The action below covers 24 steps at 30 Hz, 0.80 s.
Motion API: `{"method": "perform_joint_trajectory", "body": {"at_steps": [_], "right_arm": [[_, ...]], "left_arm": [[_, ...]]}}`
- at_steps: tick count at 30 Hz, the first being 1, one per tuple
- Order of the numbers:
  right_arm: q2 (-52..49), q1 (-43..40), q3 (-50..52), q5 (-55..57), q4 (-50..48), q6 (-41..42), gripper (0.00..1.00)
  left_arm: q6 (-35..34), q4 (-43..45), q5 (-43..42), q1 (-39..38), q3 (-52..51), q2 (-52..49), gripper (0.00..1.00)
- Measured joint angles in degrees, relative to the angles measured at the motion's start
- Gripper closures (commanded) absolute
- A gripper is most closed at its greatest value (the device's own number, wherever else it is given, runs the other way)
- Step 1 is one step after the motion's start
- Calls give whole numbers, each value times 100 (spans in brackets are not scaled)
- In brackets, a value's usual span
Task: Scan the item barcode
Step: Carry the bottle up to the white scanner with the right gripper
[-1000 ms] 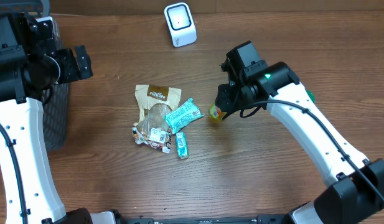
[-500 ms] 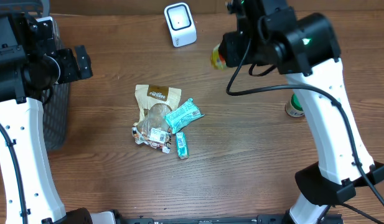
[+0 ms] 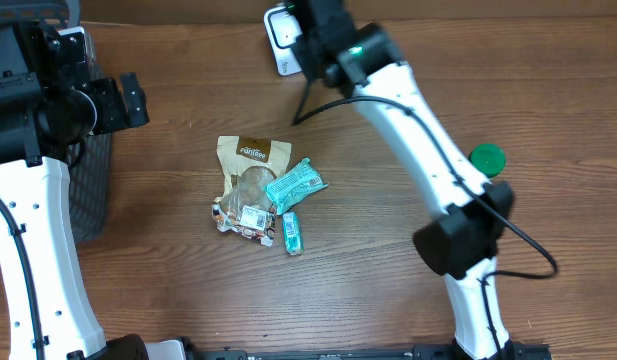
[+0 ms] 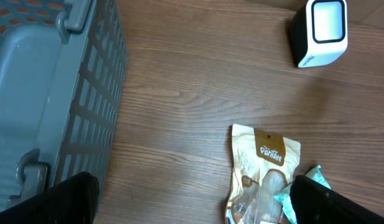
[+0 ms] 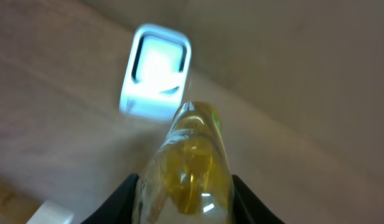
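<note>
My right gripper is shut on a clear bottle of yellow liquid, whose far end points at the white barcode scanner just beyond it. From above, the right arm reaches across the table, and the right gripper hangs beside the scanner, partly covering it. The bottle itself is hidden under the arm in the overhead view. My left gripper is open and holds nothing, above bare wood between the basket and the snack pile. The scanner also shows in the left wrist view, at the top right.
A pile of snacks lies mid-table: a tan pouch, a teal wrapper and a small bar. A green lid lies at the right. A grey basket stands at the left edge.
The right arm has swung up and left from mid-table to the scanner, carrying the bottle. The green lid has come fully into view. The left arm has not moved.
</note>
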<state>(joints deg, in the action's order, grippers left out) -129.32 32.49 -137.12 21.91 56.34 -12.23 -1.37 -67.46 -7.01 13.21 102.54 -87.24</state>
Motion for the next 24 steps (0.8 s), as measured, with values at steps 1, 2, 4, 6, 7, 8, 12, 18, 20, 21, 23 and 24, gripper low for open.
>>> {"method": "perform_joint_trajectory", "body": {"at_steps": [1,2,4,6,7,8,12,18,20,21,23,24], "right_arm": [[-98,39,0,94,-214,-155,70],[-225,81,0,175,-472,-376,69],[-431,122,0,280,-949,-715,69],[-581,127,0,345,-1368,-944,69],[-660,125,0,387,-1604,-1062,69],[-741,125,0,420,-1801,-1165,69],[-1027,118,0,487,-2496,-1381,71],[-1464,120,0,601,-3344,-1655,72],[-1626,120,0,710,-3626,-1803,72],[-1714,120,0,778,-3816,-1917,72],[-1856,120,0,881,-4028,-2188,73],[-1923,118,0,916,-4103,-2363,73]], "left_arm": [[0,-2,-2,0,0,0,0],[0,2,2,0,0,0,0],[0,0,0,0,0,0,0],[0,0,0,0,0,0,0],[0,0,0,0,0,0,0],[0,0,0,0,0,0,0],[0,0,0,0,0,0,1],[0,-2,0,0,0,0,0],[0,0,0,0,0,0,0],[0,0,0,0,0,0,0],[0,0,0,0,0,0,0],[0,-2,0,0,0,0,0]]}}
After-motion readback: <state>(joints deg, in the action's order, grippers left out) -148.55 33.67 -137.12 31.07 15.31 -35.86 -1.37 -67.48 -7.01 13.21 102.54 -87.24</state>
